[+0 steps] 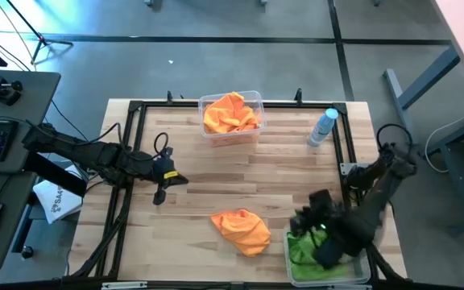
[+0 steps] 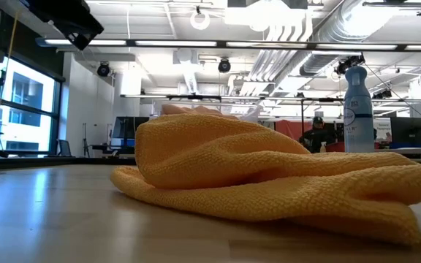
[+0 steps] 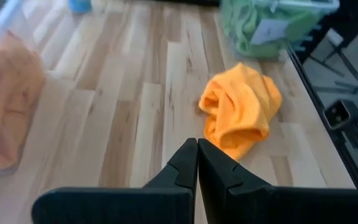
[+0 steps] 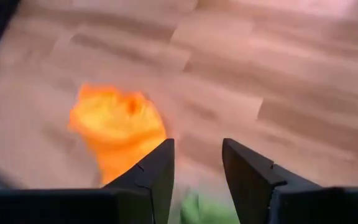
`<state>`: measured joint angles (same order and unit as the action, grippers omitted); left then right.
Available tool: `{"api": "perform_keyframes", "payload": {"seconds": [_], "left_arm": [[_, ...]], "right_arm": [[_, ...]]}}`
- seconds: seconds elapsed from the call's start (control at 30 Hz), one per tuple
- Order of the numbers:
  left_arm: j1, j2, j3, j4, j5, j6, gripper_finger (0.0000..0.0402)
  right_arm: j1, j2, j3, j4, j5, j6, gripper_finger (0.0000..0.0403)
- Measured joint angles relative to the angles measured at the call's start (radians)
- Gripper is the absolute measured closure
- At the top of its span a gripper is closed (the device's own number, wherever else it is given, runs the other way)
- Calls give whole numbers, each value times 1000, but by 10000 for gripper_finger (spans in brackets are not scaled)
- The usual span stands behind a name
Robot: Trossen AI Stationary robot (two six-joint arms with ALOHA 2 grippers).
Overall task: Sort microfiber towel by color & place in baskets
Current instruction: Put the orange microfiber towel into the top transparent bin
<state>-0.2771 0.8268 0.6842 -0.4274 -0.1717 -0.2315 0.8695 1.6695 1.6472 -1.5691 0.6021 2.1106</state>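
1. You have one loose orange towel (image 1: 242,229) lying crumpled on the bare wood of the counter (image 1: 216,173), near the front edge and a little right of the middle. In the low view it fills the foreground as a folded heap (image 2: 269,183).
2. Just beside it, at the front right corner, stands a clear basket (image 1: 296,272) with green towels (image 1: 300,248) inside. The left wrist view shows the same basket (image 3: 319,7) beyond the orange cloth (image 3: 241,109), the two close but not touching.
3. At the far edge, near the middle, you have the second clear basket (image 1: 252,101), holding orange towels (image 1: 230,113) bunched up to its rim.
4. Your right tool (image 1: 321,234) hangs over the green basket's far-left edge. In its own wrist view the fingers (image 4: 157,171) stand apart with a clear gap and nothing between them (image 4: 197,168); a bit of green shows below and the orange towel (image 4: 117,127) lies off to one side.
5. Your left tool (image 1: 166,179) sits over the left middle of the counter, well apart from every cloth. Its fingers (image 3: 182,171) are pressed together and hold nothing.
6. A light-blue bottle with a blue cap (image 1: 323,127) stands at the far right, near the orange basket. A person (image 2: 317,135) shows in the room behind.
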Motion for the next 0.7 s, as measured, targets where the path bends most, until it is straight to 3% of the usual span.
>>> {"api": "perform_keyframes", "payload": {"seconds": [0.13,0.3,0.5,0.7], "left_arm": [[0,0,0,38,-19,10,401],[0,0,0,52,-22,16,401],[0,23,0,69,-67,-6,401],[0,126,1,142,-137,-72,402]], "right_arm": [[-107,0,-68,64,17,-127,300],[-214,0,-150,231,68,-431,391],[-316,-23,-209,473,31,-863,397],[-419,-193,-396,712,-14,-1164,401]]}}
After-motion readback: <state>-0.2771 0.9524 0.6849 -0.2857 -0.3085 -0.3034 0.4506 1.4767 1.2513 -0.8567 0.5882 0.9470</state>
